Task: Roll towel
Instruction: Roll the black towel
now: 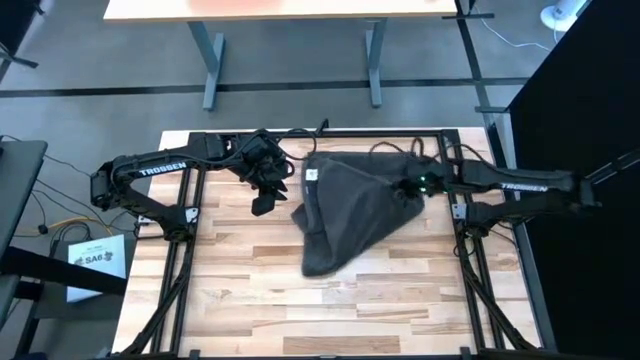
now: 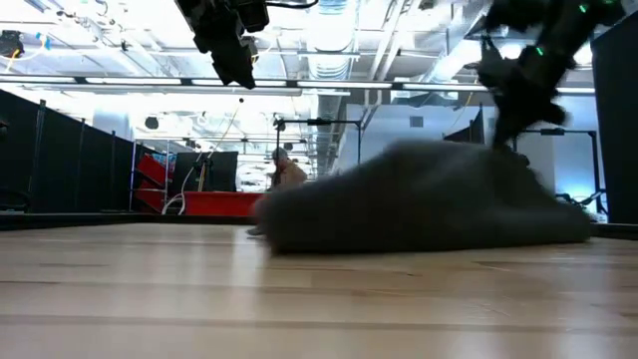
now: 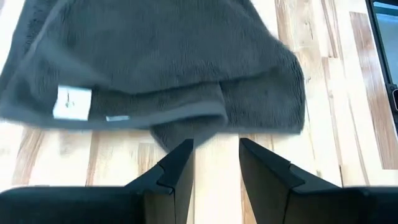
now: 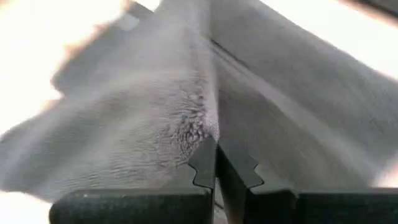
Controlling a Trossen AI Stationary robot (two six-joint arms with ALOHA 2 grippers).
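The dark grey towel (image 1: 350, 215) lies crumpled on the wooden table, in the far middle, with a white tag (image 3: 73, 102) near its left hem. Most of it rests on the table as a low mound (image 2: 429, 204). My right gripper (image 1: 408, 190) is at the towel's right end and is shut on the cloth (image 4: 143, 124). My left gripper (image 1: 262, 200) hangs open in the air just left of the towel. Its fingers (image 3: 180, 168) stand apart over bare wood, short of the hem, and touch nothing. My right gripper pinches a raised ridge of the towel (image 4: 208, 134) between its two shut fingers, at the cloth's right end. The fingers slant down from the table's right side. That end is drawn up to them, while the rest (image 1: 325, 250) lies on the table. I cannot tell whether it holds one layer or several.
Black frame rails (image 1: 185, 240) run along both sides of the table and across its far edge. The near half of the tabletop (image 1: 320, 310) is bare wood. Beyond the far edge stands a desk (image 1: 290, 10). A person (image 2: 289, 172) shows far off in the room.
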